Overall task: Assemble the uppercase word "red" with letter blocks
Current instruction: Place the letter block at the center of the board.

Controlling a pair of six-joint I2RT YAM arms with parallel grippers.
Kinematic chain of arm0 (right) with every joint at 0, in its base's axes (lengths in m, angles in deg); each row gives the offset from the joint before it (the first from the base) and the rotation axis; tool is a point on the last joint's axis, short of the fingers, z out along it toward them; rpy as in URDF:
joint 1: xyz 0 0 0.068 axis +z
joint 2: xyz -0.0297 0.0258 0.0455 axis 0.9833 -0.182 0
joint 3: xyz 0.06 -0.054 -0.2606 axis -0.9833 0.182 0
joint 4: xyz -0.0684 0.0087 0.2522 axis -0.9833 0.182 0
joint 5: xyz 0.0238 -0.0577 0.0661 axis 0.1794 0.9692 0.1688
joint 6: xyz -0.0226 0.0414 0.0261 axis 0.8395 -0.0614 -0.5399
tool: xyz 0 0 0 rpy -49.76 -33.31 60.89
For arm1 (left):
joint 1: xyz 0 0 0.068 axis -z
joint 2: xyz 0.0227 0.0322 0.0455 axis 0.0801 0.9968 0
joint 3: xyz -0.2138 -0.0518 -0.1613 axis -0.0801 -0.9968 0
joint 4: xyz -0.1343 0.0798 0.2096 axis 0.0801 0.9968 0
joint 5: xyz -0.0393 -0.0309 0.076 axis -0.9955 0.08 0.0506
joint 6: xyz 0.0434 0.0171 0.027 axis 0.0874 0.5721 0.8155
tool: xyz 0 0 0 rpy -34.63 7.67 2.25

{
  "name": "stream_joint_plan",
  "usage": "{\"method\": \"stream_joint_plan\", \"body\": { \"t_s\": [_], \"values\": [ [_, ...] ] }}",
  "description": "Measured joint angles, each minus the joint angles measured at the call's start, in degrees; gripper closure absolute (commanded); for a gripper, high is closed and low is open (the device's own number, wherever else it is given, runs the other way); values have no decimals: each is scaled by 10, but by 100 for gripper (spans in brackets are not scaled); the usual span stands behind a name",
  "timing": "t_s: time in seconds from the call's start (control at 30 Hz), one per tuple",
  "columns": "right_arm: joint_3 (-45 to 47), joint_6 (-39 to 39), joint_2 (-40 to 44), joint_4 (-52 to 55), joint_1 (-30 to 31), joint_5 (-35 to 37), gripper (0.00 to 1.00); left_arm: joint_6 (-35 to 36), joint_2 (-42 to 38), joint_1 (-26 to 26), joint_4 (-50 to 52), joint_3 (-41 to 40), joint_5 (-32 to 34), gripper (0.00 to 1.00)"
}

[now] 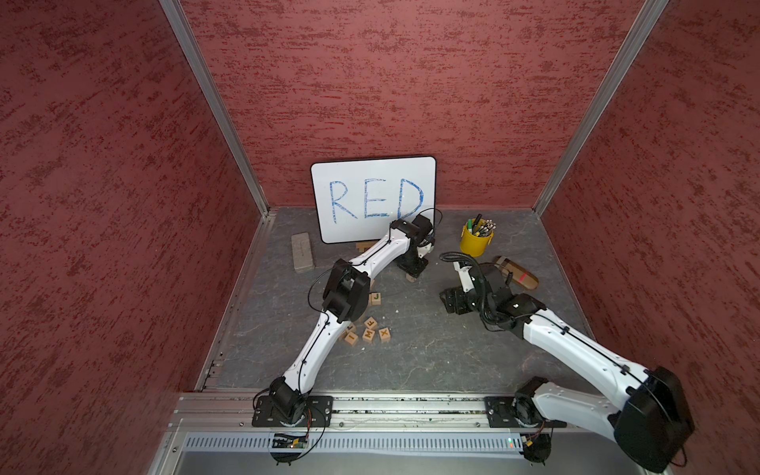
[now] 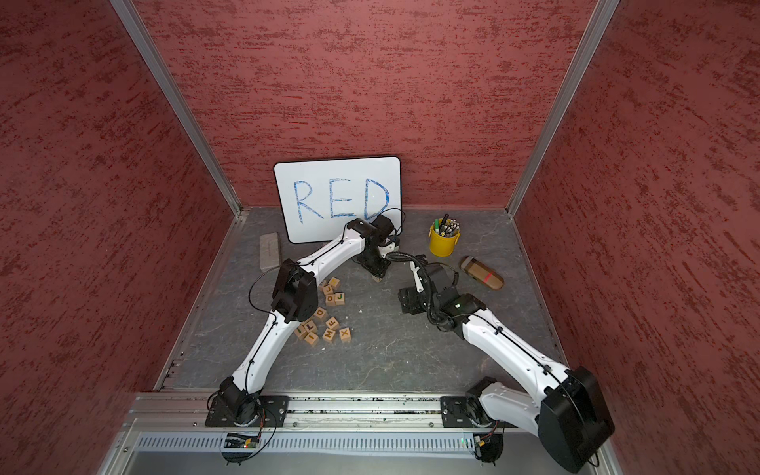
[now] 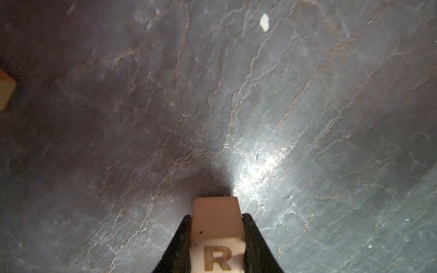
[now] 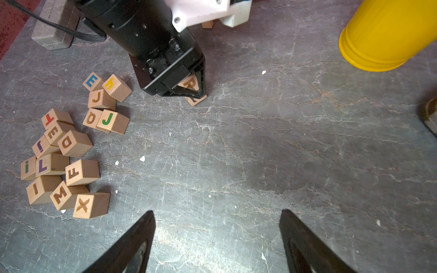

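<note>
Red textured walls [image 1: 411,82] enclose a grey slate table [image 1: 432,362].

Top views: the left gripper [image 1: 414,269] points down in front of the whiteboard [image 1: 370,181]. Only a corner of the R block [image 1: 411,279] shows beneath it. The left forearm [image 1: 316,353] covers part of the pile [image 1: 368,333], so E and D cannot be read here.

Left wrist view: the jaws are clamped on the R block's sides, printed face toward the camera. Its underside is hidden.

Right wrist view: the right gripper [image 4: 217,212] stands wide open and empty. The E block [image 4: 54,133] and D block [image 4: 67,141] touch in the pile, well apart from the held R, on the left arm's side. Whether R touches the table cannot be confirmed.
</note>
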Motion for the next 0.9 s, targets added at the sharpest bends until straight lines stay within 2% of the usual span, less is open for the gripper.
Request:
{"method": "stream_joint_plan", "body": {
  "t_s": [0.43, 0.6, 0.9],
  "values": [
    [11, -1, 3, 0, 0, 4, 15, -83, 0, 2, 10, 0, 6, 72],
    [14, -2, 3, -3, 0, 6, 15, -100, 0, 2, 10, 0, 1, 60],
    [19, -2, 3, -4, 0, 14, 15, -122, 0, 3, 9, -17, -14, 48]
  ]
}}
